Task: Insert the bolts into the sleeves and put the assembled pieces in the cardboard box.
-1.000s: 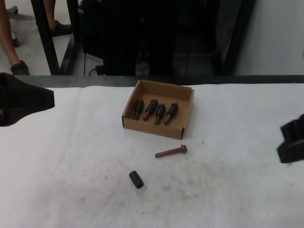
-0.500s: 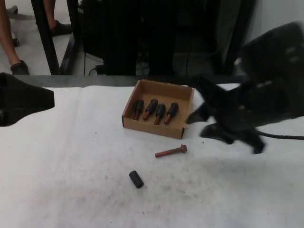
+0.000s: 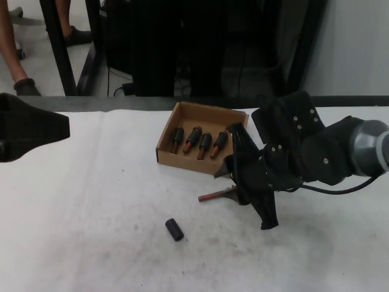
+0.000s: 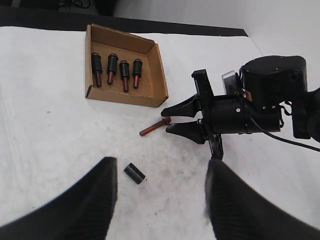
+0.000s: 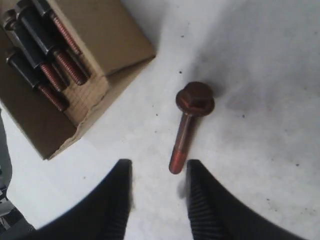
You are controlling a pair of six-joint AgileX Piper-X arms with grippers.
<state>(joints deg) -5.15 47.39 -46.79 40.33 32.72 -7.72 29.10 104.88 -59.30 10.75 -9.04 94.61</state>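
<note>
Presently the right end effector (image 3: 234, 182) hangs low over the white-covered bench (image 3: 91, 243), just in front of the cardboard box (image 3: 194, 164). Its two fingers are parted to a moderate gap and hold nothing. In the right wrist view the fingertips (image 5: 125, 167) flank the threaded end of the loose bolt (image 5: 187, 130), which lies flat on the bench with its hexagonal head near the box's corner. I cannot tell whether either finger touches it. The bare black sleeve (image 3: 174, 229) lies on its side on the bench, apart from the bolt and nearer the camera. Four assembled pieces (image 3: 194, 139) lie side by side inside the box. The left end effector (image 4: 161, 165) is spread wide and empty, above the bench, with the sleeve (image 4: 134, 173) lying below and between its fingers.
</note>
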